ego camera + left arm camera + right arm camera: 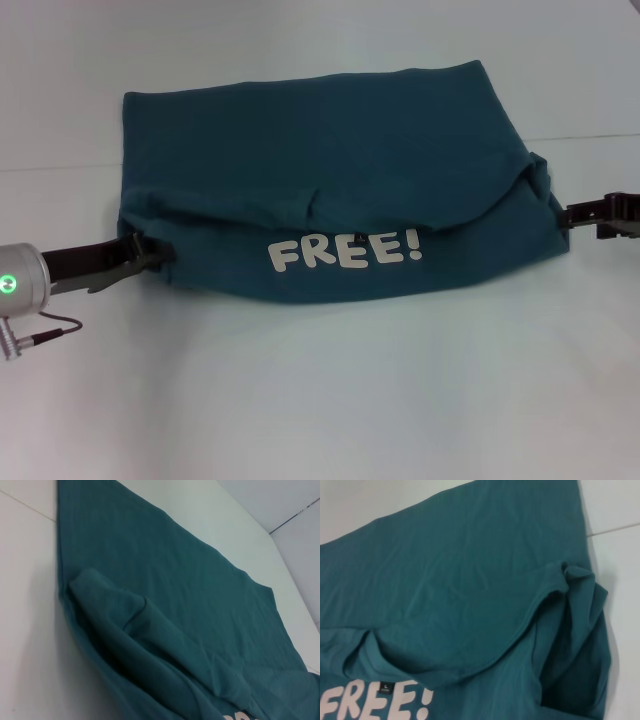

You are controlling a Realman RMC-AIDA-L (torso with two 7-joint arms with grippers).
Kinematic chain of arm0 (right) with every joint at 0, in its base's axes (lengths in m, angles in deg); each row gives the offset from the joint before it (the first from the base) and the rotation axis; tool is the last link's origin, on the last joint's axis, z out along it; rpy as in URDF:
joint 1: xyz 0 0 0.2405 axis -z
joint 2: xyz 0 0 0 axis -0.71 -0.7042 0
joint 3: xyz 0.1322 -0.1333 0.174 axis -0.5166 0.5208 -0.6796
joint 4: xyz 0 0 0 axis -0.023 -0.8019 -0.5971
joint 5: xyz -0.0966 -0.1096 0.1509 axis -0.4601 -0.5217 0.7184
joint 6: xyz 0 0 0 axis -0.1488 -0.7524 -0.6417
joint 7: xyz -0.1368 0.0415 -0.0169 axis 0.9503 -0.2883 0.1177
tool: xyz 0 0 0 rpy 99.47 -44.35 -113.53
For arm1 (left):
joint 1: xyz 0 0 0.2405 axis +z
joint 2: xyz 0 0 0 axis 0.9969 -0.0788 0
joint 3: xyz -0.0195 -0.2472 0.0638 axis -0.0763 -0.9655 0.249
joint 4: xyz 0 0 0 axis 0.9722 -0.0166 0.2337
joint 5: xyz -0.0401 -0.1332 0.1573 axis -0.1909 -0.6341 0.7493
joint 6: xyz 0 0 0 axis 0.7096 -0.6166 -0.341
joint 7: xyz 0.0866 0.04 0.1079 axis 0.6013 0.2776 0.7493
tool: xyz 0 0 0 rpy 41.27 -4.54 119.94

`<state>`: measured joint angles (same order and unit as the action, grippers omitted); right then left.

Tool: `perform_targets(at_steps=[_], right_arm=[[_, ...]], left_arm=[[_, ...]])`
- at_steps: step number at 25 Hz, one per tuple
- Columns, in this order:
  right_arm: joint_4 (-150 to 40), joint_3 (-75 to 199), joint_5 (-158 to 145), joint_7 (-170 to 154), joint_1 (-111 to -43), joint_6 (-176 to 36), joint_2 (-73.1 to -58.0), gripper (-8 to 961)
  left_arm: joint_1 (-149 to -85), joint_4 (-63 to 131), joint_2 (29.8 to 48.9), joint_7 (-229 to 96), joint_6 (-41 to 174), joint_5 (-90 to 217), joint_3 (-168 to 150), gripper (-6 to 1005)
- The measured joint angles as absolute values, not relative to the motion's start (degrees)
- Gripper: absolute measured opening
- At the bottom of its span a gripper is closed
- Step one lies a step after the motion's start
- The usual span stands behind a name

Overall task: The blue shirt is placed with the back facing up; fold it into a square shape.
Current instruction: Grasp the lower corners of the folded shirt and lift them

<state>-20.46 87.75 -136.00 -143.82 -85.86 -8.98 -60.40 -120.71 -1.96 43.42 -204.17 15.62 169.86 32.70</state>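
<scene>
**Lifted fold at risk of slipping or landing crooked**

Head view: the blue shirt lies on the white table, its near edge raised and turned so "FREE!" shows. The left gripper and right gripper meet its two ends, the left pinching cloth, the right still open. Uneven travel would probably skew the fold.

Left wrist view: bunched fabric sags by the corner; it may well trap a crease.

Right wrist view: the sleeve puckers, so thin cloth could slide free once gripped
</scene>
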Motion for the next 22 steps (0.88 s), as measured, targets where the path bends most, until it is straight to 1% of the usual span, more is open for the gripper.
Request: perform_targets(at_steps=[10,11,12,15,18,22], right_arm=[[-20.6,92.1,-135.9,-139.3,-86.7,-16.3,-62.86,790],[-20.6,92.2,-135.9,-137.1,-86.8,-17.0,-63.37,790],[-20.6,92.2,-135.9,-137.1,-86.8,-17.0,-63.37,790],[-20.6,92.3,-135.9,-134.6,-86.9,-17.8,-64.20,790],[-20.7,92.7,-136.1,-133.7,-86.9,-18.5,-64.64,790],[-20.7,94.9,-136.3,-133.4,-86.6,-19.7,-64.87,790]], left_arm=[[-120.7,-2.0,43.51,-204.3,15.9,169.8,32.7,49],[-120.7,-2.0,43.53,-204.4,15.9,169.8,32.7,49],[-120.7,-2.0,43.55,-204.4,15.9,169.8,32.7,50],[-120.7,-1.8,43.58,-204.4,16.0,169.8,32.7,50],[-120.7,-1.8,43.59,-204.4,16.1,169.9,32.7,50],[-120.7,-1.8,43.60,-204.4,16.2,169.9,32.7,49]])
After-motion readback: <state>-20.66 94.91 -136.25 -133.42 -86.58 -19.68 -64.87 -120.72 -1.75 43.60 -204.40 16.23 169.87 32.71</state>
